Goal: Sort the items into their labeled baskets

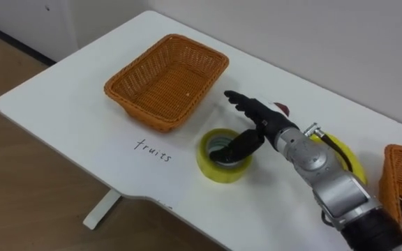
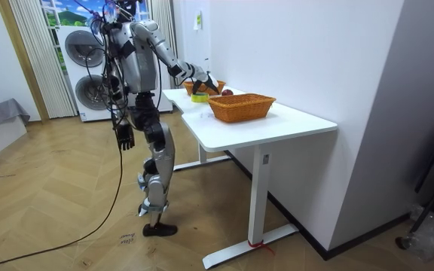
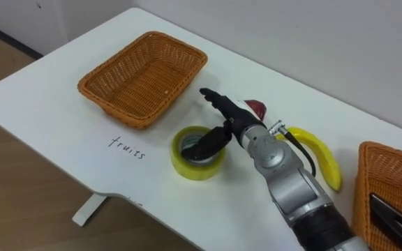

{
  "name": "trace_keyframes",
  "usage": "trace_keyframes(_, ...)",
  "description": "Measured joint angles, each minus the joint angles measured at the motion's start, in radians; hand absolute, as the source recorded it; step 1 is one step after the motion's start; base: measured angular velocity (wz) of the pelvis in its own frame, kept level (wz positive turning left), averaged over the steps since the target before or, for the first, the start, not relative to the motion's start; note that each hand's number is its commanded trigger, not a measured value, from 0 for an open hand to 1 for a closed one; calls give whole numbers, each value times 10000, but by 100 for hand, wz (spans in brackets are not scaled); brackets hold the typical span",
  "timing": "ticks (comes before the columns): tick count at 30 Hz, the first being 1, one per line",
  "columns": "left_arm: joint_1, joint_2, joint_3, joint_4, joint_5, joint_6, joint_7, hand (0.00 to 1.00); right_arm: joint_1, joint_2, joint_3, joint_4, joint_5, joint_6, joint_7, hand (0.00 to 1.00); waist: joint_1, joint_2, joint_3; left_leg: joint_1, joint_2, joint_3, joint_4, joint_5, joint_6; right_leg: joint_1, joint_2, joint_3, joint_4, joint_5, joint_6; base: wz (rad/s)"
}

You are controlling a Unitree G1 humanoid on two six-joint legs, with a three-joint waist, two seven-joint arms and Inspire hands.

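White table (image 1: 61,118) along wall, w/ yellow tape roll (image 1: 213,171) lying flat mid-top, hole up, axis vertical. Right hand (image 1: 257,118) directly over roll's far-right rim: thumb dipped into core, other fingers straight, stretched out past rim, not closed on outer wall. So open, no real grip yet; maybe touching inside of ring, can't tell. Empty wicker basket (image 1: 166,77) up-left of roll, near, w/ handwritten label (image 1: 152,150) just left of roll. Banana (image 3: 323,157) right of roll, behind forearm; red fruit (image 3: 257,107) just beyond roll, partly hidden by hand. Second basket (image 3: 368,181) well right of roll, dark item inside. Left hand (image 2: 125,137) far from roll, hanging at robot's side, so right arm clearly nearer. Judging: roll = office supply, so needs pinch across ring wall, then carry rightward, away from empty wicker basket. Risk: ring slipping off thumb if lifted w/o closing.
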Motion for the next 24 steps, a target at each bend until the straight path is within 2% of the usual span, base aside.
trace_keyframes(6,232,-48,10,-463,6,88,4,0,-25,-1,-31,48,-212,-8,93,0,-4,7,0,-8,-15,-18,-4,-1,3,-11,-4,25,-1,0,0,0)
trace_keyframes(11,107,-58,20,-590,12,42,-39,0,-149,0,-41,33,-966,-44,610,0,8,-9,-10,-9,-23,-21,-5,5,13,-15,-10,67,3,1,-2,0)
trace_keyframes(19,63,-45,22,-598,12,-51,-231,0,-227,1,-62,48,-1178,-7,1001,0,63,-189,-43,4,-38,-37,-4,9,22,-10,-21,59,4,2,-2,0)
trace_keyframes(20,62,-43,23,-598,9,-59,-231,0,-227,1,-61,50,-1178,-6,1002,5,70,-195,-42,7,-38,-36,-5,10,22,-7,-21,56,4,2,-2,0)
trace_keyframes(22,68,-25,32,-597,9,-115,-231,0,-227,1,-62,51,-1178,-6,1021,29,71,-219,-29,7,-37,-36,-4,12,24,-7,-21,53,4,2,-2,0)
trace_keyframes(24,67,-25,32,-598,9,-126,-231,0,-227,0,-66,50,-1181,-7,1096,35,70,-232,-22,7,-37,-36,-4,12,24,-7,-21,54,4,2,-3,0)
